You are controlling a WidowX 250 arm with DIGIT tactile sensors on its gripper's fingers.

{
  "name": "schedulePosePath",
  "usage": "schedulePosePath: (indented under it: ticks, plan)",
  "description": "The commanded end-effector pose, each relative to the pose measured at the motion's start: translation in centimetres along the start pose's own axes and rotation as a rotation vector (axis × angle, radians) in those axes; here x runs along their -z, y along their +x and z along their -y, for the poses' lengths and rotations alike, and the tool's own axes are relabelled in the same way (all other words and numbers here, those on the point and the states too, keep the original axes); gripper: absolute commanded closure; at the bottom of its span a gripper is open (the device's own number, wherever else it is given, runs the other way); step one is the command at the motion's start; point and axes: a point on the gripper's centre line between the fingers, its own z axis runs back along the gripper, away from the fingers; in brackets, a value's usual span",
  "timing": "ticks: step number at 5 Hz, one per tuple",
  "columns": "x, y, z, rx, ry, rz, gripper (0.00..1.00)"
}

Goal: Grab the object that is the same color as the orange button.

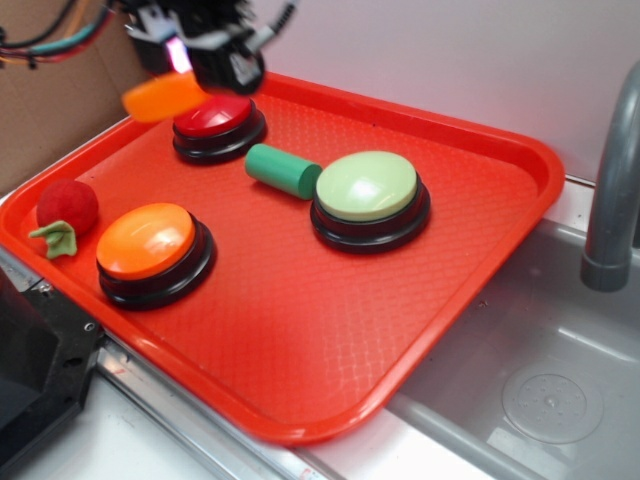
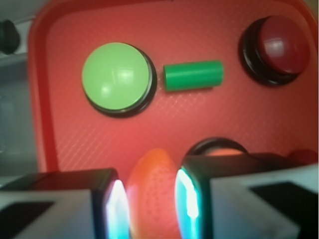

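Orange and glossy, the small plastic crescent (image 1: 163, 97) is sitting in the upper left of the exterior frame, and I am seeing it held clear of the red plastic tray (image 1: 480, 150), with the gripper (image 1: 190, 62) hanging over it just above the red dome button (image 1: 217, 118). From the wrist view I am reading the key relation: the crescent (image 2: 152, 191) is lying directly between the two fingers (image 2: 115, 209), low in the centre of the frame, and both pads are pressing against its flanks, so I am judging the fingers to be pinching it rather than merely straddling it. Its long axis is running roughly along the gap between the pads, one rounded end pointing up the frame toward the tray, so the pinch is going across its narrow width.

The large orange dome button (image 1: 147, 242) is resting at the lower left of the tray in the exterior view, well apart from the held piece, and the colours are matching to my eye. The pale green dome button (image 2: 116, 75) and the green cylinder (image 2: 193, 75) are lying side by side, nearly touching, across the upper part of the wrist frame.

I am judging the grab as essentially made; what matters next is keeping the pinch squeezed evenly, since a smooth curved piece could slip out along that long axis.
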Motion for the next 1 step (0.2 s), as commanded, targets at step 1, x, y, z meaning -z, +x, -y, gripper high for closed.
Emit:
schedulePosePath:
  ticks: [1]
  plan:
    - [-1.10,0.09,-0.08,-0.043,0.017,0.121,1.00]
